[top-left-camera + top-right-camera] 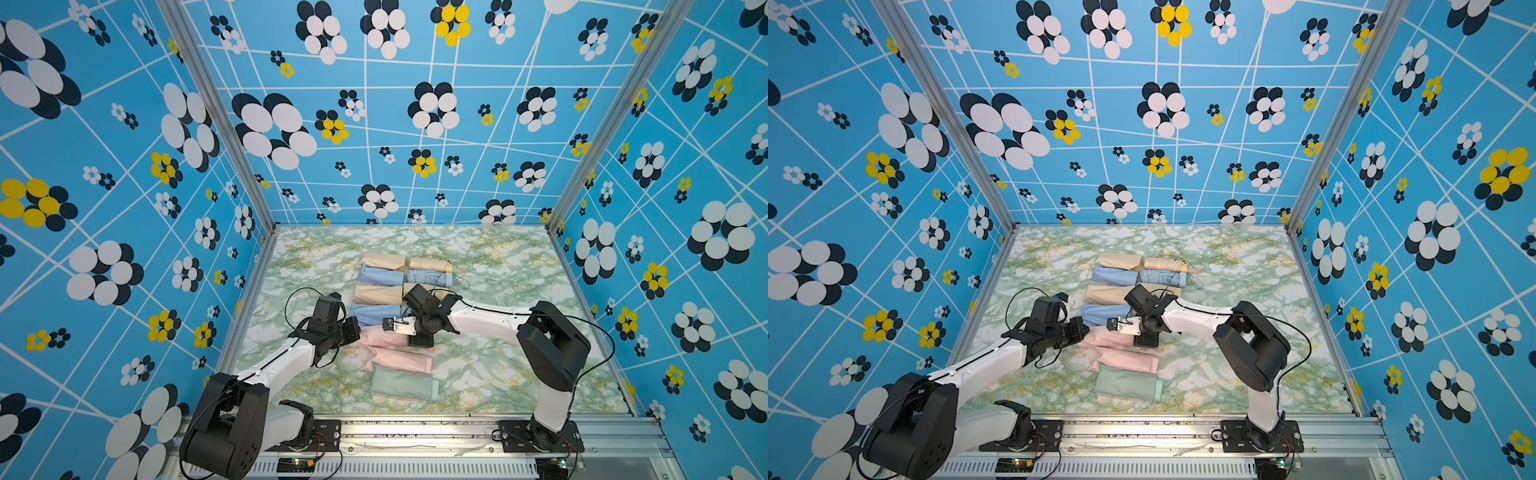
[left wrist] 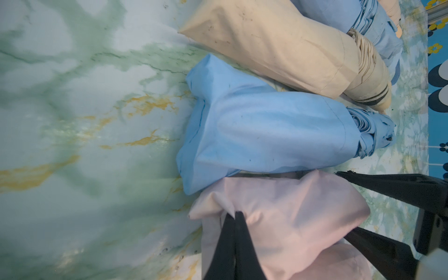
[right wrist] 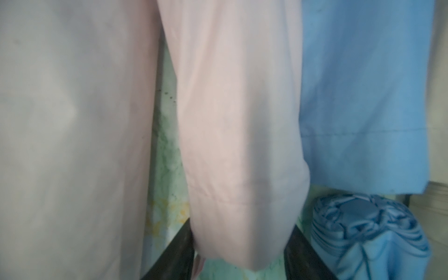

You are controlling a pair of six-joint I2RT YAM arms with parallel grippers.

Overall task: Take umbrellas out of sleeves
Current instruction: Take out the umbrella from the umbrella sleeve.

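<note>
left gripper (image 2: 234, 214) was clamped shut on a tuck of cloth at the closed, tapered end of the smooth pale pink fabric sleeve (image 2: 278, 218), most likely to anchor that pouch so it could not slide when its contents were drawn out. right gripper (image 3: 240, 226) sat at the same sleeve's hemmed mouth end. its black jaws stood apart on either side of the rounded bulge there, close against the fabric but not visibly squeezing it. i judged it was lined up to seize the pink umbrella inside, which no view showed directly.

touching this sleeve on the side away from the robot bases lay a smooth light blue fabric sleeve (image 2: 254, 131), with the crinkled blue umbrella (image 2: 373, 131) lying fully out, just past its mouth. on the nearer side lay a second flat pink pouch (image 1: 399, 359) and a mint green pouch (image 1: 401, 384). well beyond the held sleeve, a bare pleated beige umbrella (image 1: 430, 264) rested beside a flattened beige pouch (image 1: 383, 262), which suggested that pair was already done.
</note>
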